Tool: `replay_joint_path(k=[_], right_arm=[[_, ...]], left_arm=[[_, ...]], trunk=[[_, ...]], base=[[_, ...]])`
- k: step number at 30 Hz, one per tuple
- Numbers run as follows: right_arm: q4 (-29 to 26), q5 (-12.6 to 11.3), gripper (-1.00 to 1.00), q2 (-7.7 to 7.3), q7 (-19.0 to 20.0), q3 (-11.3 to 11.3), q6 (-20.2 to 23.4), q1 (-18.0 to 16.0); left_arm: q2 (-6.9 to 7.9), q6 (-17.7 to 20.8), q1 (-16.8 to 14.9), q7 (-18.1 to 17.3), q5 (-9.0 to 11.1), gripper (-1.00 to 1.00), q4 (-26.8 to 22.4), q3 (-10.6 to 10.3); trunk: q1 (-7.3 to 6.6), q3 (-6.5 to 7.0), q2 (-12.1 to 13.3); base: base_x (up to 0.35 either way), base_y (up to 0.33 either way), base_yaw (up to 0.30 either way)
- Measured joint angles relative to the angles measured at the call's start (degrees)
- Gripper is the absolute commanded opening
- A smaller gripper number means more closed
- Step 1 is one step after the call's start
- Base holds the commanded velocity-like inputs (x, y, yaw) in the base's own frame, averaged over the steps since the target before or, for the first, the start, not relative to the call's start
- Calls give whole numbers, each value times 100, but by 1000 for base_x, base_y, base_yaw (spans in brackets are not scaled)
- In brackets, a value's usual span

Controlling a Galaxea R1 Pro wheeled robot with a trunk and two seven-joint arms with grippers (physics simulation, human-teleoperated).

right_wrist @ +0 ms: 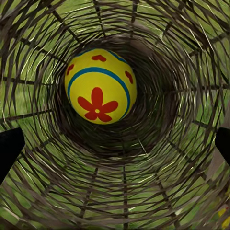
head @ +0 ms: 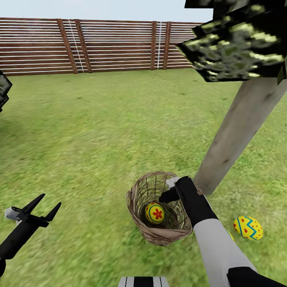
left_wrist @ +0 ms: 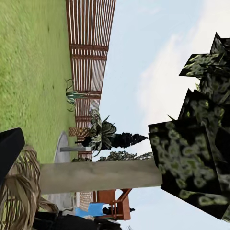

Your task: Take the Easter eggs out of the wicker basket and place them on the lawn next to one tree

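The right gripper [head: 172, 190] was positioned inside the wicker basket [head: 137, 223] mouth, jaws spread, above the flower egg [head: 155, 213]. The zigzag egg [head: 248, 227] was located on the lawn [head: 91, 139] beside the tree trunk [head: 239, 127]. The left gripper [head: 47, 205] was held apart with jaws spread.

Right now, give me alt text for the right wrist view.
Looking straight down into the wicker basket, one yellow egg with a red flower lies at the bottom. The dark fingertips show at both edges, apart.
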Motion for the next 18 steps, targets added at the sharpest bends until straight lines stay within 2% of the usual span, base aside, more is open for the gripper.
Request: replay_joint_path(k=[4,10,18], right_arm=[[50,0,100,0,1,0,0,-2],[269,1,100,1,-10,0,-60,-1],[297,-6,100,3,-6,66,-163,-3]], left_arm=[[1,0,0,5,-3,100,0,0],[3,0,0,22,-4,100,0,-8],[-6,0,0,17,-4,100,1,0]], trunk=[[0,0,0],[-3,0,0],[0,0,0]], base=[[34,3,0],[242,0,0],[24,0,0]])
